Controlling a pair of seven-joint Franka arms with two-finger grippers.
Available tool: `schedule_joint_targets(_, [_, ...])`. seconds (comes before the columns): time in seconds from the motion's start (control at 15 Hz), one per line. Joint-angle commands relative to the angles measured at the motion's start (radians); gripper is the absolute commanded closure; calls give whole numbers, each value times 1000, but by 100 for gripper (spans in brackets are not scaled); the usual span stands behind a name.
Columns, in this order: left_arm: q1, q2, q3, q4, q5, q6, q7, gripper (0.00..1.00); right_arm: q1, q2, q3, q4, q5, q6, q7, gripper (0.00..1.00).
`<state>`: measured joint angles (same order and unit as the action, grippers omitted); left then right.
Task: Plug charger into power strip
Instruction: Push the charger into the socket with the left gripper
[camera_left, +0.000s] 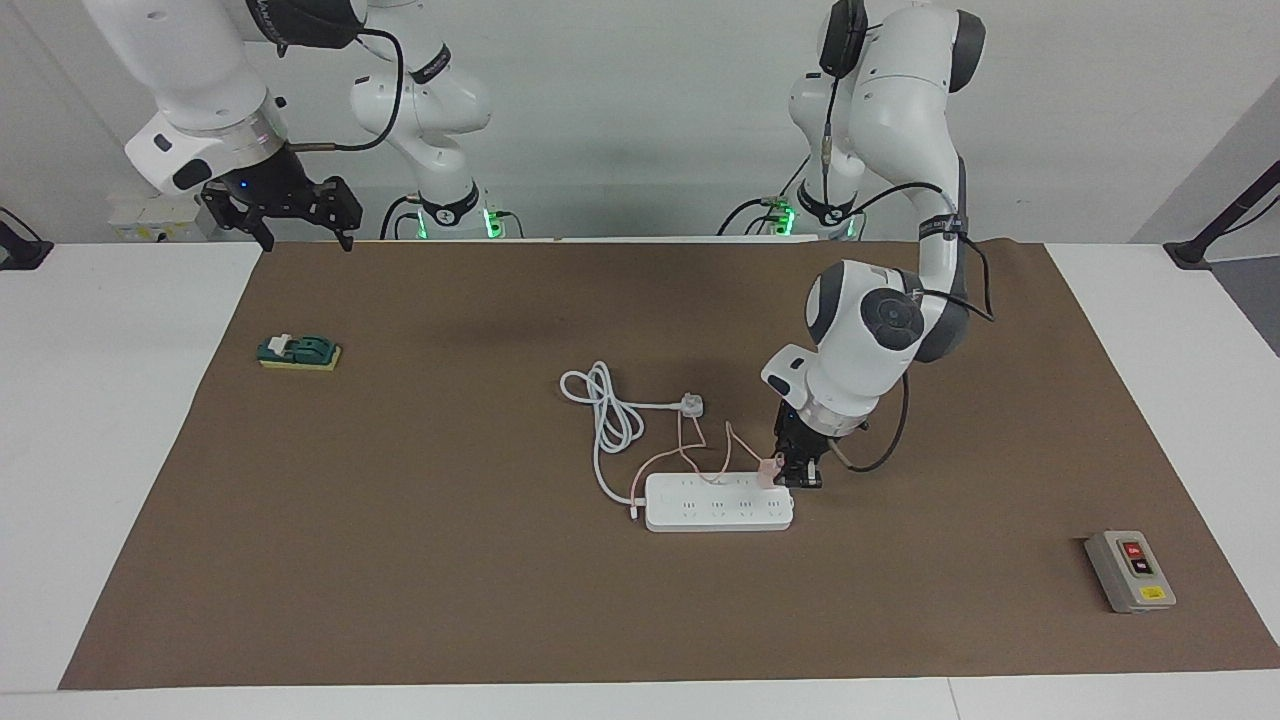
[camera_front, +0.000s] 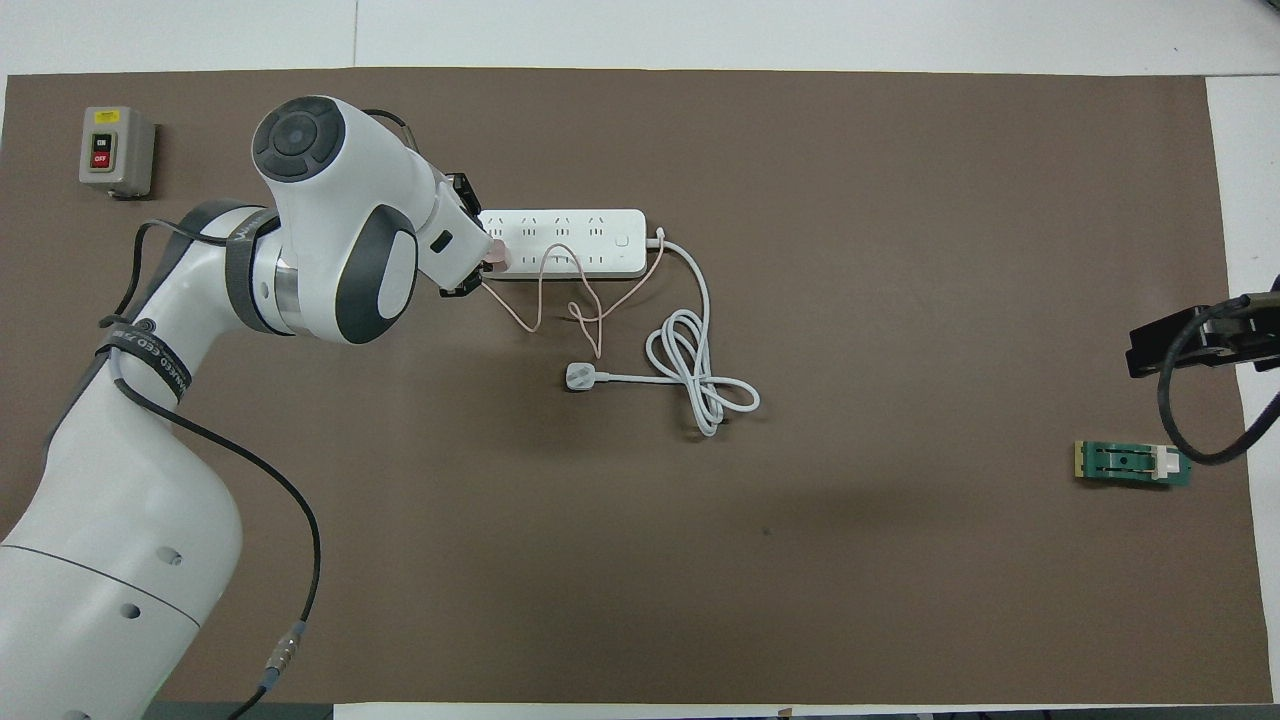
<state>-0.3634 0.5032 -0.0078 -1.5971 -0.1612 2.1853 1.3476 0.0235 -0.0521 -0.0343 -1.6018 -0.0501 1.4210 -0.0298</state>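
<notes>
Left end effector (camera_left: 800, 478) grips the charger (camera_left: 769, 471) at the power strip (camera_left: 718, 502) mid-worktop; right end effector (camera_left: 290, 212), fingers spread, waits; grey switch box (camera_front: 115, 150) reads "OFF".

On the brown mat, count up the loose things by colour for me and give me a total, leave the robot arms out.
White: 1, the power strip with its coiled cord and plug.
Pink: 1, the charger with its thin cable, at the left claw.
Grey: 1, the switch box with red and black buttons.
Green: 1, the small green block with a yellow base.
Total: 4
</notes>
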Motion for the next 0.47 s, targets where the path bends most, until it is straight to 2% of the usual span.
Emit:
schedule_joint_targets(0.0, [-22, 14, 5, -14, -14, -38, 10, 100, -5, 3, 1, 13, 7, -8, -27, 0])
schedule_joint_targets(0.27, [-15, 9, 2, -52, -41, 16, 45, 99, -7, 3, 1, 13, 9, -7, -27, 0])
schedule_joint_targets(0.4, [-15, 14, 3, -44, -52, -1, 48, 99, 3, 2, 2, 11, 7, -7, -24, 0])
